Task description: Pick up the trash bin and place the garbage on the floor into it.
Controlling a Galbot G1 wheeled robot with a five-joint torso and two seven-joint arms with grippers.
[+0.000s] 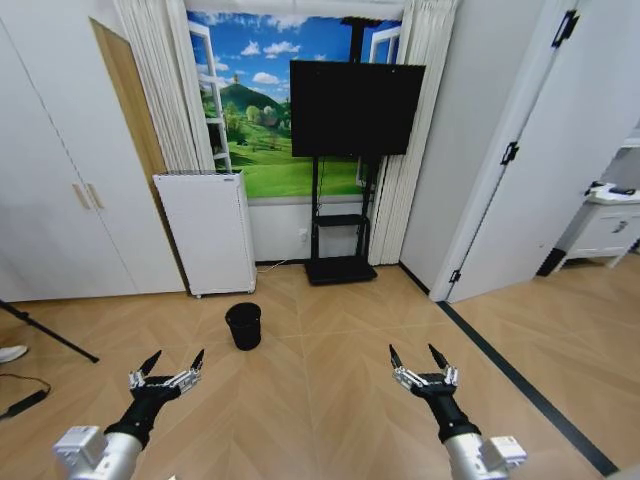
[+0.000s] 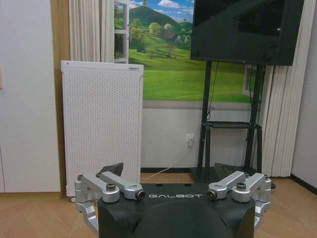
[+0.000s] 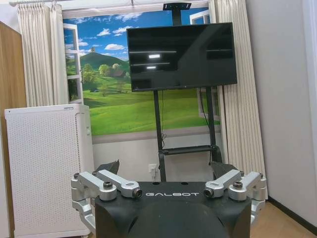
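Note:
The trash bin [image 1: 243, 325], small, black and round, stands on the wooden floor ahead of me, just in front of the white appliance. My left gripper [image 1: 173, 362] hangs open at the lower left, nearer to me than the bin and a little left of it. On the lower right my right gripper [image 1: 418, 355] is open too, well to the right of the bin. Both hold nothing. The garbage is out of view.
A tall white perforated appliance [image 1: 205, 232] stands against the wall behind the bin. A black TV on a stand [image 1: 352, 110] is to its right. A tripod leg [image 1: 48, 331] and a cable lie at the far left. A dark floor strip [image 1: 520, 380] runs along the right.

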